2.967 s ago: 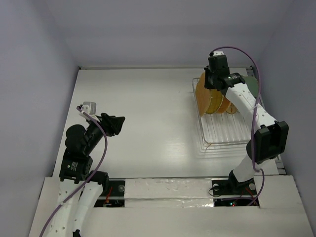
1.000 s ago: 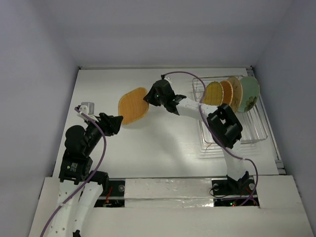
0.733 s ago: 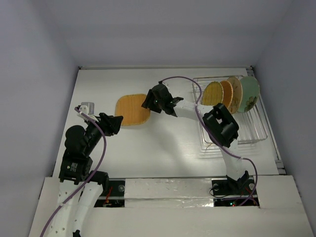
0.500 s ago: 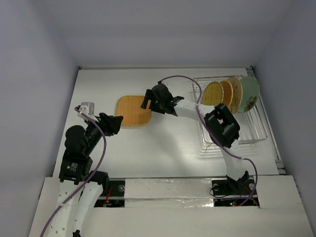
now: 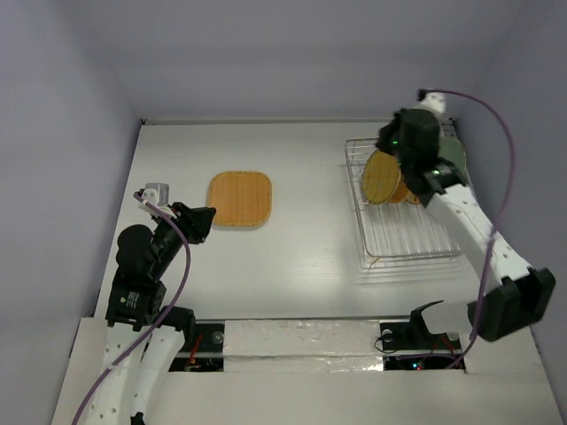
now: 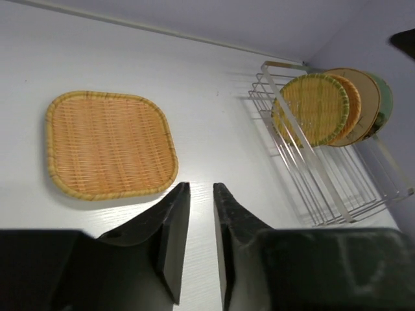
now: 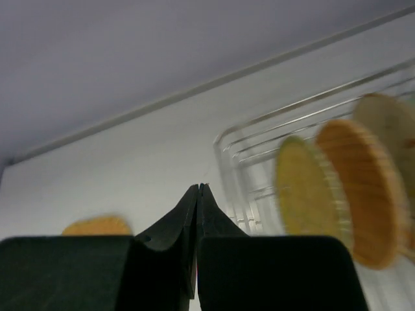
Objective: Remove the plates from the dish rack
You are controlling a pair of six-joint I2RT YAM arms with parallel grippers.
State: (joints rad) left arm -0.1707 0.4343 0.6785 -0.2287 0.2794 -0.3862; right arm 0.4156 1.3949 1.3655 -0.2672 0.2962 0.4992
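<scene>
Four plates stand on edge in the far end of the silver wire dish rack (image 5: 407, 232), at the right side of the white table (image 5: 301, 257). From the front of the row they are the yellow-green checked plate (image 6: 314, 107), the orange round plate (image 6: 351, 97), the cream plate (image 6: 368, 97) and the pale green plate (image 6: 386, 100), each overlapping the next. The near half of the rack holds only bare wires.

One more plate, the orange rounded-square plate (image 5: 239, 198), lies flat on the table well to the left of the rack.

My left gripper (image 6: 200, 186) hovers low over the table at the near left corner of that square plate. Its two fingers stand a narrow gap apart with nothing between them. In my left wrist view the plate sits just ahead and to the left of the fingertips, close by but not gripped; the rack lies farther off to the right.

My right gripper (image 7: 198, 188) is pressed fully closed and holds nothing. The arm is raised over the far left corner of the rack, above the front of the row. My right wrist view is blurred: the rack's rounded corner lies just beyond the fingertips, the checked and orange round plates stand to their right, and a sliver of the square plate shows far left.
</scene>
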